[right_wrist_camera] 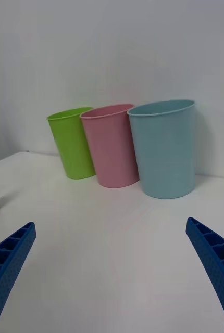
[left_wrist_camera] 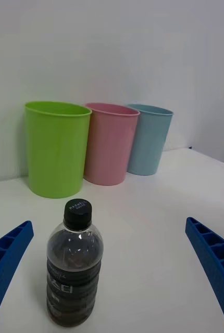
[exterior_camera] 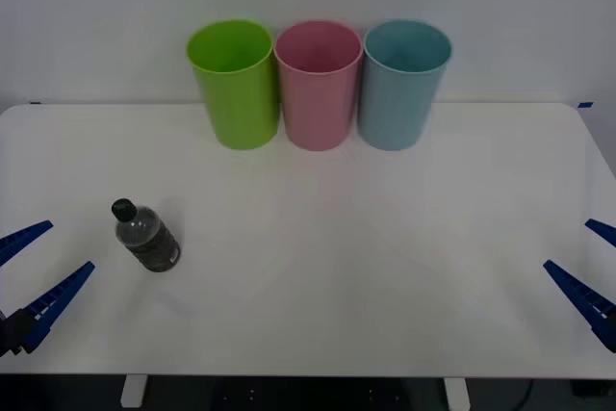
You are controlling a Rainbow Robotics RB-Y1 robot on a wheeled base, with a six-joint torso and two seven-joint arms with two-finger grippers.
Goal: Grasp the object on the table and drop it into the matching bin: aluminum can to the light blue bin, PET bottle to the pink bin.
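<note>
A small clear PET bottle with a black cap and dark label stands upright on the white table, at its left front. My left gripper is open just left of the bottle and close to it, with the bottle standing ahead between its blue fingers. The pink bin stands at the back centre, and the light blue bin touches its right side. My right gripper is open at the table's right front, holding nothing.
A lime green bin stands left of the pink one, so the three bins form a tight row along the back edge against a white wall. Bare tabletop lies between the bottle and the bins.
</note>
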